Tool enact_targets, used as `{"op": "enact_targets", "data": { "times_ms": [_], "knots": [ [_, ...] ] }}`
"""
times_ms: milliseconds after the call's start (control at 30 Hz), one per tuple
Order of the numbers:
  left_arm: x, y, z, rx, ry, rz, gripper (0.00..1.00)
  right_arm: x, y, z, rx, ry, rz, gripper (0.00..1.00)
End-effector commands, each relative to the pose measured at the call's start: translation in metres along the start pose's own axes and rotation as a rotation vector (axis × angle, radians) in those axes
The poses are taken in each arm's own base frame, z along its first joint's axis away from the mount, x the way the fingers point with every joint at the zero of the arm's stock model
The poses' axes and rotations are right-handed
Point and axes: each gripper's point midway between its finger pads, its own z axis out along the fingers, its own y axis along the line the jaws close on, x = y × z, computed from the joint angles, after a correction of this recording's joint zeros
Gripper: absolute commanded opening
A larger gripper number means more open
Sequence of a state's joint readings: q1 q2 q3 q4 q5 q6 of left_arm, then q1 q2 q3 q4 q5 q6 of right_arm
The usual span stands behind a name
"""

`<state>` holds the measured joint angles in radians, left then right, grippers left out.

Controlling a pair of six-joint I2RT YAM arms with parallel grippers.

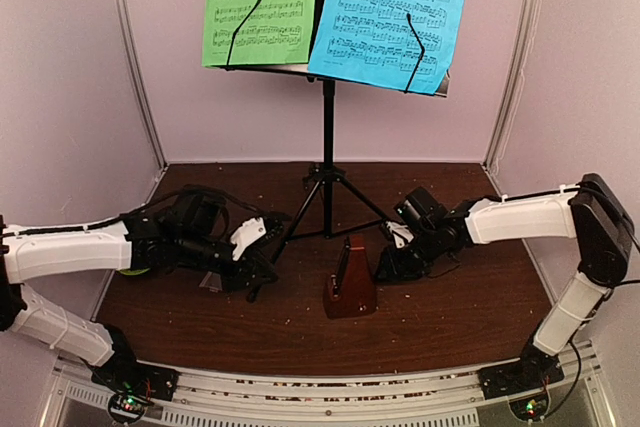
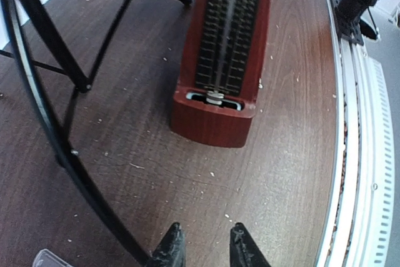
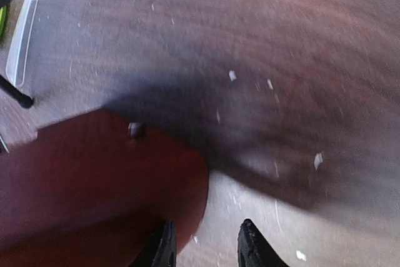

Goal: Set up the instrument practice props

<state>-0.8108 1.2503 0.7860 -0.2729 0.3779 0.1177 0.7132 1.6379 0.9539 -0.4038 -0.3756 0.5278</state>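
**Ana:** Where is the metronome?

**Ben:** The metronome (image 1: 350,285) stands upright on the table (image 1: 450,317), at 6 o'clock from the music stand (image 1: 327,127) and near its spread legs. Its front is bare, with the pendulum showing.

**Ana:** And the cover?

**Ben:** The clear cover (image 3: 19,42) lies flat on the wood, apart from the metronome.

**Ana:** The sheets?

**Ben:** Both are on the stand's desk. From the top of the pole, the green sheet (image 1: 262,2) is at 10 o'clock and the blue sheet (image 1: 390,12) at 2 o'clock. A black wire lies across each one.

**Ana:** The grippers?

**Ben:** The left gripper (image 2: 205,249) is raised at the metronome's 9 o'clock. Its jaws are slightly apart, with only table between them. The right gripper (image 3: 206,245) is at about 2 o'clock, just beside the metronome's base. That view is blurred, but the jaws stand parted over bare wood, holding nothing.
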Motion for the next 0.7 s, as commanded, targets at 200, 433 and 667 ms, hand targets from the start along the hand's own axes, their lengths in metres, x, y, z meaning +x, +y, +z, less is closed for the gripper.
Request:
{"op": "enact_targets", "data": {
  "times_ms": [200,433,667],
  "knots": [
    [0.01,-0.02,0.044,0.01,0.019,0.109,0.22,-0.05,0.059,0.012,-0.238,-0.044,-0.07,0.34],
    [0.013,-0.016,0.064,-0.028,0.018,0.15,0.18,-0.057,0.072,-0.001,-0.284,-0.038,-0.091,0.37],
    [0.024,-0.018,0.08,-0.041,0.031,0.2,0.16,-0.054,0.052,-0.022,-0.261,-0.07,-0.052,0.39]
  ]
}}
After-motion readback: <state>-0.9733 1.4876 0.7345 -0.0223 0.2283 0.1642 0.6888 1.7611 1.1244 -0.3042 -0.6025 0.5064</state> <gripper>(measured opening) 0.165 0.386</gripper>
